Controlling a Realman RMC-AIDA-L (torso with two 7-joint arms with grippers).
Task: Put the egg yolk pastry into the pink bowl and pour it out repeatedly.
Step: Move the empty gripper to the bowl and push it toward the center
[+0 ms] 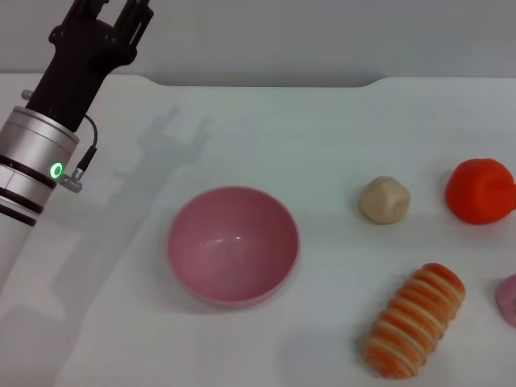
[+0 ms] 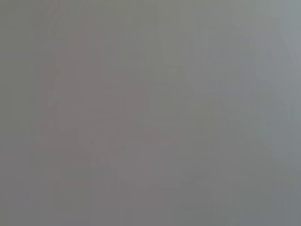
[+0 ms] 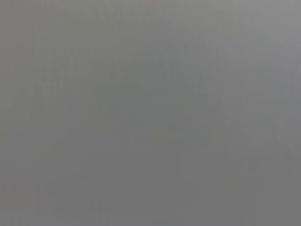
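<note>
Left gripper [image 1: 121,12], black and mounted on a silver wrist with a green ring light, is raised at the far left of the head view, above the back edge of the white table [image 1: 266,129]; its fingertips run out past the upper edge of the picture, so I cannot tell whether they are apart or together. It holds nothing that can be seen. Well apart from it, nearer the robot and toward the robot's right, the round, deep, smooth dusty-pink plastic bowl [image 1: 233,245] stands upright on the table with nothing inside. Farther still to the right of the gripper, beyond the bowl and clear of its rim, the small pale beige, matte, slightly lumpy egg yolk pastry [image 1: 384,199] rests on the table surface, outside the bowl. Just past the pastry to the right sits an orange-red rounded object [image 1: 480,190], near it but not touching. Nearer the robot than the pastry lies a larger orange-and-cream striped oblong roll [image 1: 415,320], set at a slant and apart from both bowl and pastry. At the right edge, beside the roll, a small pink rounded piece [image 1: 508,298] is cut off by the picture's border. Both wrist views show only a plain grey blur, and the right gripper appears in none of the views.
</note>
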